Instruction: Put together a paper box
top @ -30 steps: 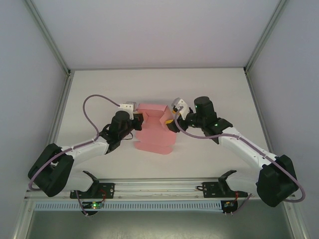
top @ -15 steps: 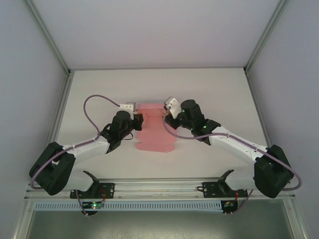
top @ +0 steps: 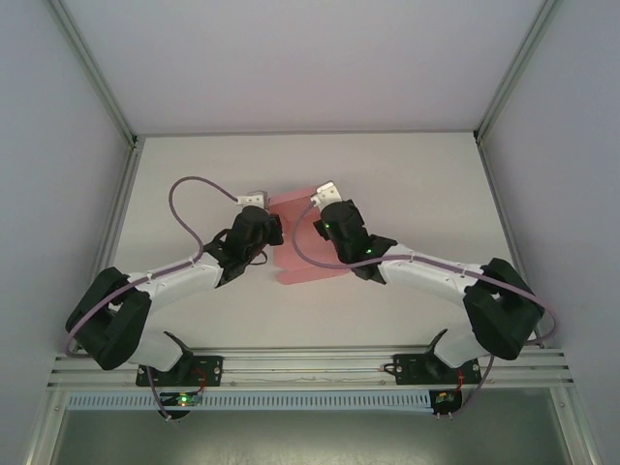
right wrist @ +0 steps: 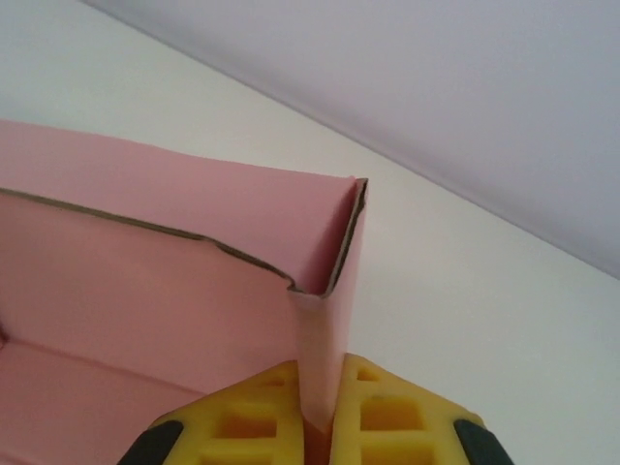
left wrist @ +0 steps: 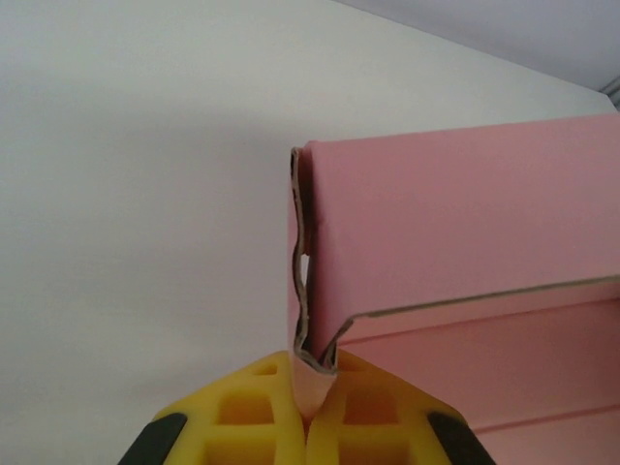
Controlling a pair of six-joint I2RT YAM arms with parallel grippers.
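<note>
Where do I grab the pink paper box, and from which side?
Pinch the paper box by an upright wall edge, coming in from its left or right end: it is folded card with standing walls, and the left gripper and right gripper are each shut on one.

White enclosure around a bare work surface

A flat white matte tabletop (top: 417, 184) runs from the near edge to a pale grey back wall panel (top: 310, 58) at the far side. Pale grey side wall panels stand on the left (top: 44, 194) and on the right (top: 576, 194). Slanted silver metal frame struts mark the far left (top: 92, 68) and far right (top: 518, 68) corners. A silver aluminium rail (top: 310, 363) spans the near edge, with a white slotted strip (top: 310, 399) just nearer than it.
</note>
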